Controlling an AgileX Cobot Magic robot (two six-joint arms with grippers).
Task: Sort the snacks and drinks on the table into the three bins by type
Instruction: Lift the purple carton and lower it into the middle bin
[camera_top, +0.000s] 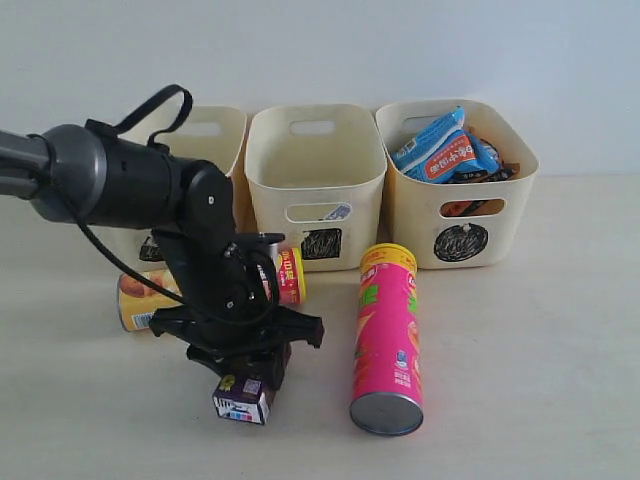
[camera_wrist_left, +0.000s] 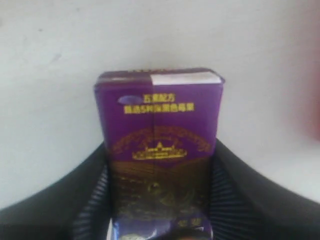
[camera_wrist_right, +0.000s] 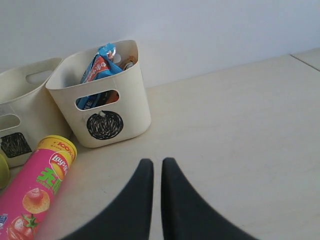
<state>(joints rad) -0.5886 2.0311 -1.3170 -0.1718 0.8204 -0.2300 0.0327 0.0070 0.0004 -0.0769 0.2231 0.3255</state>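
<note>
Left wrist view, left jaws clamping purple carton (camera_wrist_left: 159, 145), right jaws clenched

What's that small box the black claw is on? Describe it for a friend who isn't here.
Find the three cream bins at the back of the table. In front of them, left of the pink tube, the left gripper grips a carton. It is the only dark purple box, much shorter than that tube.

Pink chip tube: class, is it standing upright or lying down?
Lying down: the pink chip tube rests lengthwise on the table, metal end toward us.
</note>
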